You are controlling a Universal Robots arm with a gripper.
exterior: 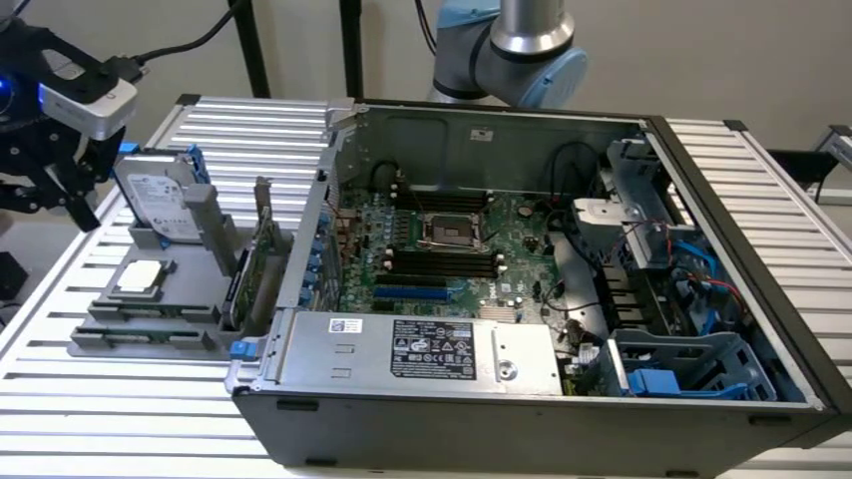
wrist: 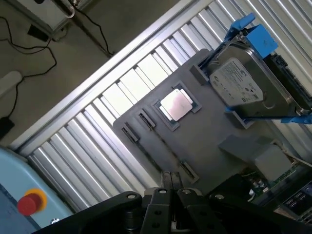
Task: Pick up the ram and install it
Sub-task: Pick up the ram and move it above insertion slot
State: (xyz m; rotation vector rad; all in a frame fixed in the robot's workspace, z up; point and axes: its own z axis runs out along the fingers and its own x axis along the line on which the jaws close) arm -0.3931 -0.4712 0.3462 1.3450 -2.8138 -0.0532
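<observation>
Up beside the gray tray [wrist: 207, 129] with the hard drive [wrist: 241, 85] and processor [wrist: 175, 104], the gripper [wrist: 170, 176] hangs, fingers [wrist: 174, 182] squeezed together.

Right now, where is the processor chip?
In the exterior view, the processor chip lies flat on the gray fixture tray at that view's left, outside the computer case, just in front of the upright hard drive.

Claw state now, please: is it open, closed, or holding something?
Claw: closed, nothing visibly held, above the gray tray.
</observation>
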